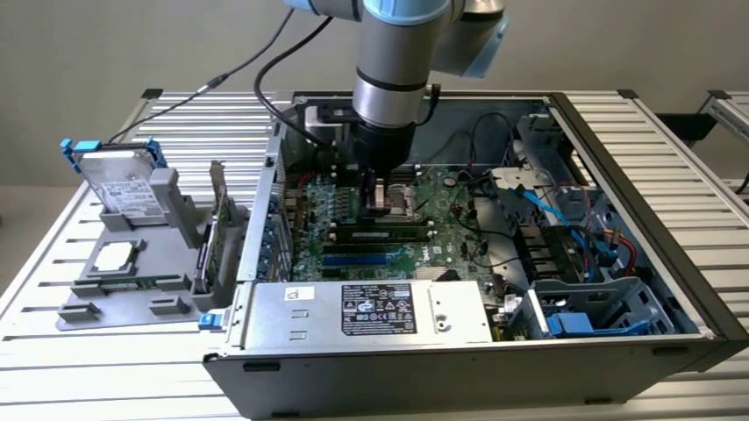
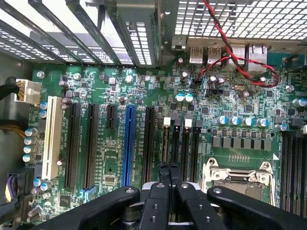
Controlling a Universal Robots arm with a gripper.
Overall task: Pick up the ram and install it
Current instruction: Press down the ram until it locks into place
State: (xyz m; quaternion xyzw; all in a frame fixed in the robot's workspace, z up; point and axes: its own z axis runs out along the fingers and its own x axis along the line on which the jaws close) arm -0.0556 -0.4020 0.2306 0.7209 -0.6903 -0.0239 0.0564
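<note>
While the gripper (image 2: 168, 168) is hovering over the motherboard (image 2: 144, 96) inside the case (image 1: 655, 175), its fingers are sitting clenched together, grasping nothing. One ram (image 1: 377, 233) stick, long and thin with dark chips, is lying seated in a slot just below the gripper.

An open computer case (image 1: 690, 289) lies on the slatted tabletop (image 1: 70, 368), a gray fixture (image 1: 135, 263) holding a hard drive (image 1: 117, 180) beside it

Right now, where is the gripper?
In the exterior view, the gripper is inside the open computer case, low over the motherboard near its middle, beside the CPU socket.
</note>
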